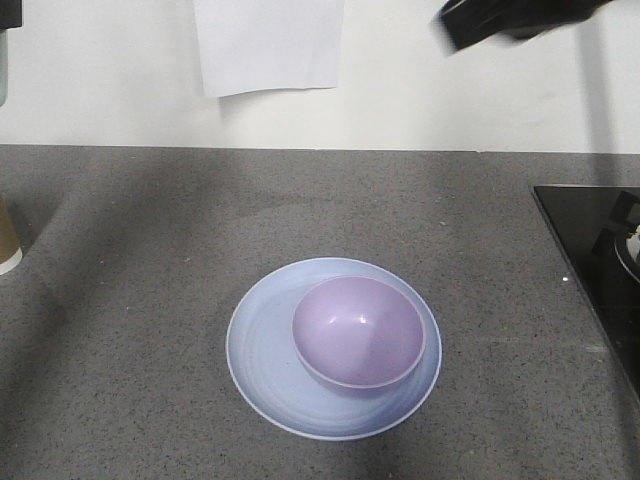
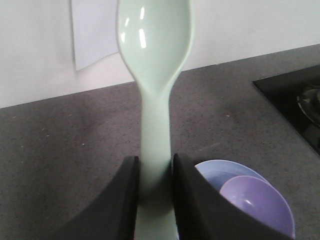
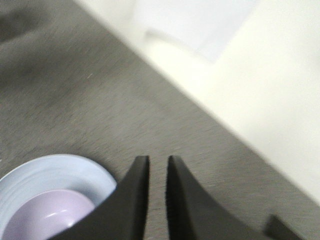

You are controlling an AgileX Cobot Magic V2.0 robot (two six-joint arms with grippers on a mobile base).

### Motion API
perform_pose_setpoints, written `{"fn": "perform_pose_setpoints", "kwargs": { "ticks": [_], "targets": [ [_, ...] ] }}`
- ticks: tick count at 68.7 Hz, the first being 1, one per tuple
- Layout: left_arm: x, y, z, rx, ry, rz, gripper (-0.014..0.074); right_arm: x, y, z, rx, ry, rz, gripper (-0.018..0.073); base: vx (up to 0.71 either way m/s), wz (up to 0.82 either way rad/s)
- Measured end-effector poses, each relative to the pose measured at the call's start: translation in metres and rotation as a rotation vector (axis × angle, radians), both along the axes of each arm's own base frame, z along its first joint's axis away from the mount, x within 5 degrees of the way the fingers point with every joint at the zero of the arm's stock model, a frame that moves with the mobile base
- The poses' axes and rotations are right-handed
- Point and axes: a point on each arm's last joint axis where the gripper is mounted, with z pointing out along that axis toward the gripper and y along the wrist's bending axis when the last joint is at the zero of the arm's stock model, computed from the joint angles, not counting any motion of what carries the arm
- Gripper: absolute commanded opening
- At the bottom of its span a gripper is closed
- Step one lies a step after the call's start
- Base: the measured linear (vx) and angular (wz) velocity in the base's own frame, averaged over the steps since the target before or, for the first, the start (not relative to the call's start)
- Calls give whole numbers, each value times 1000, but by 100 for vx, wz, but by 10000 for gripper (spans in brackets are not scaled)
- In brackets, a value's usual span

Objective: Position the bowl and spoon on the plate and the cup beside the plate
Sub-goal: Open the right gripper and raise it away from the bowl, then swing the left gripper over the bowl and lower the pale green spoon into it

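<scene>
The lavender bowl (image 1: 358,332) sits on the pale blue plate (image 1: 262,350), toward its right side. Both show again in the left wrist view as bowl (image 2: 257,205) and plate (image 2: 220,170), and in the right wrist view as bowl (image 3: 45,215) and plate (image 3: 60,172). My left gripper (image 2: 155,162) is shut on the handle of the mint-white spoon (image 2: 154,45), held in the air with its scoop pointing away. My right gripper (image 3: 158,159) is raised beside the plate, its jaws a narrow slit apart with nothing between them. Only a sliver of the cup (image 1: 6,240) shows at the far left edge.
A black cooktop (image 1: 600,270) fills the counter's right side. A white sheet of paper (image 1: 268,45) hangs on the back wall. A blurred dark part of the right arm (image 1: 505,20) shows at the top right.
</scene>
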Motion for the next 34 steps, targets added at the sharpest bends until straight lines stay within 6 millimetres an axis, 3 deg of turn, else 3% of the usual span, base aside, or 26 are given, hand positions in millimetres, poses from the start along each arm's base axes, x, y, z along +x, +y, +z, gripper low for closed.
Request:
{"fn": "perform_pose_setpoints", "kwargs": {
  "ticks": [6, 14, 23, 34],
  "targets": [
    [4, -11, -2, -25, 2, -85, -6, -48, -27, 27, 24, -117, -56, -9, 0, 0],
    [18, -29, -14, -44, 57, -189, -6, -109, -59, 37, 62, -204, -104, -8, 0, 0],
    [43, -53, -42, -24, 181, -278, -7, -165, -86, 25, 104, -262, -138, -6, 0, 0],
    [66, -94, -83, 21, 341, -402, -7, -205, -109, -9, 133, -310, -202, -5, 0, 0]
  ]
}}
